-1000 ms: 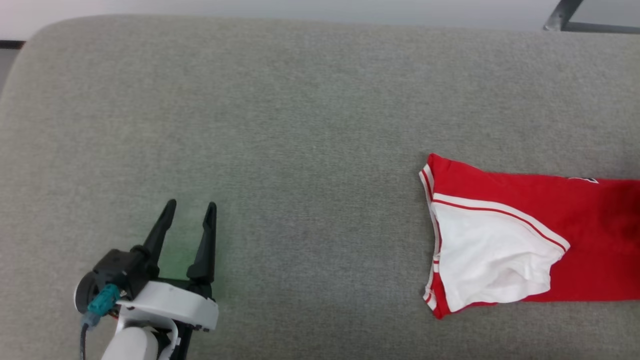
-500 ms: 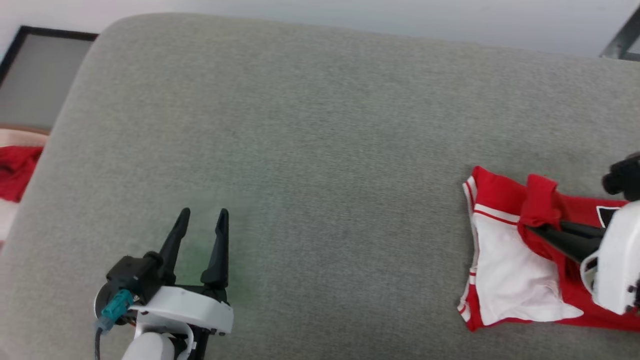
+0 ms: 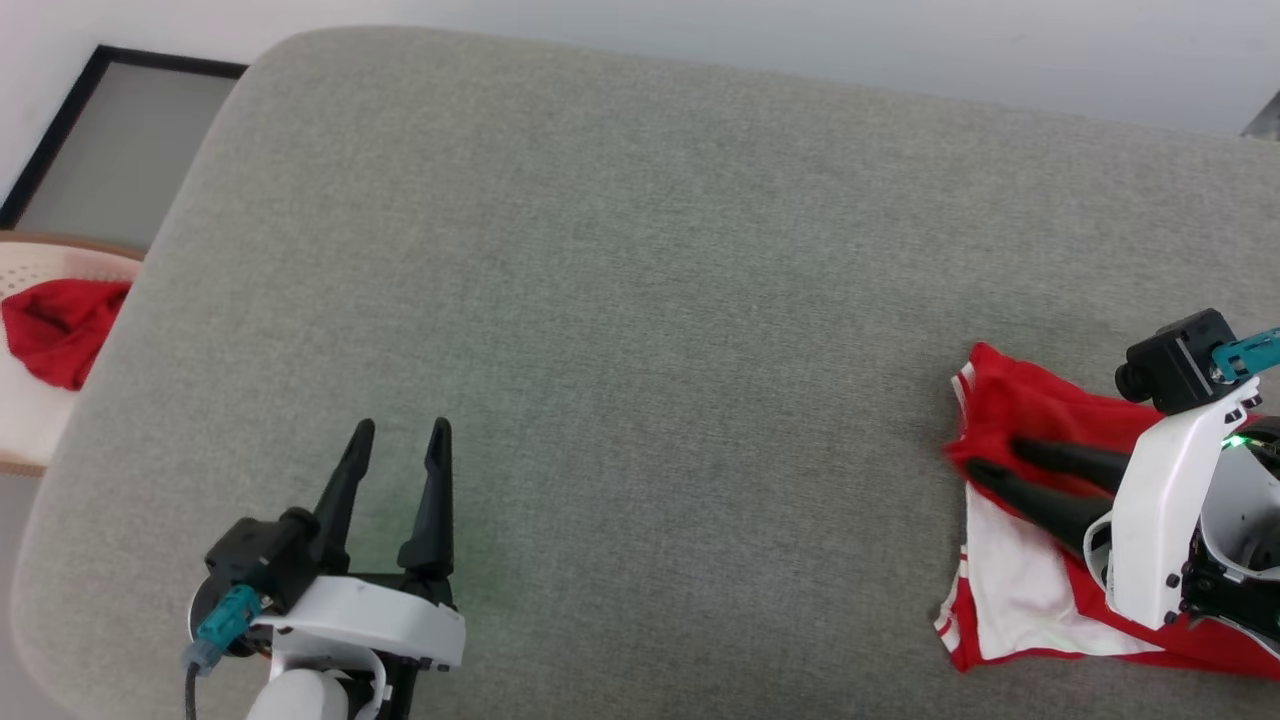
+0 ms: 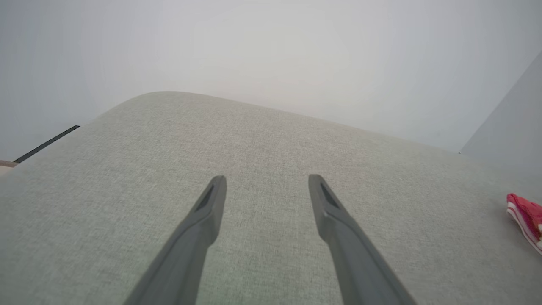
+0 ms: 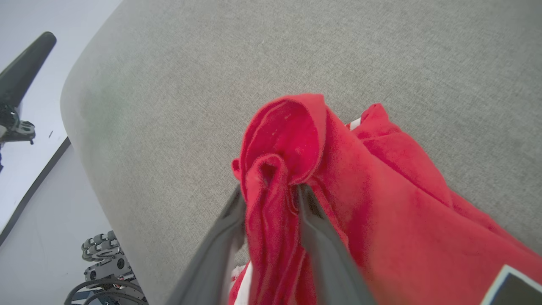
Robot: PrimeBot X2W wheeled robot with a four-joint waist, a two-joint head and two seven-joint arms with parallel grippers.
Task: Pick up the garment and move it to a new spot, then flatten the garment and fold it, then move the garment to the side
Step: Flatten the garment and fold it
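Observation:
The garment (image 3: 1010, 590), a red jersey with a white sleeve and striped trim, lies bunched at the right edge of the grey cushion (image 3: 640, 250). My right gripper (image 3: 992, 457) reaches in from the right over the far half of its left end. In the right wrist view its fingers stand parted on either side of an upright fold of the garment (image 5: 381, 203), around the right gripper (image 5: 270, 190). My left gripper (image 3: 402, 428) rests open at the lower left, nothing between its fingers (image 4: 267, 178). A tip of the garment (image 4: 527, 214) shows far right in the left wrist view.
Beyond the cushion's left edge a cream basket (image 3: 25, 420) holds a plain red cloth scrap (image 3: 55, 330). A dark-framed panel (image 3: 120, 140) lies on the floor behind it. A wheeled base (image 5: 101, 258) shows below the cushion's rounded corner.
The head camera has swung, bringing the right arm and the basket into view. The right gripper carried the garment's red edge over onto itself, and its fingers have parted.

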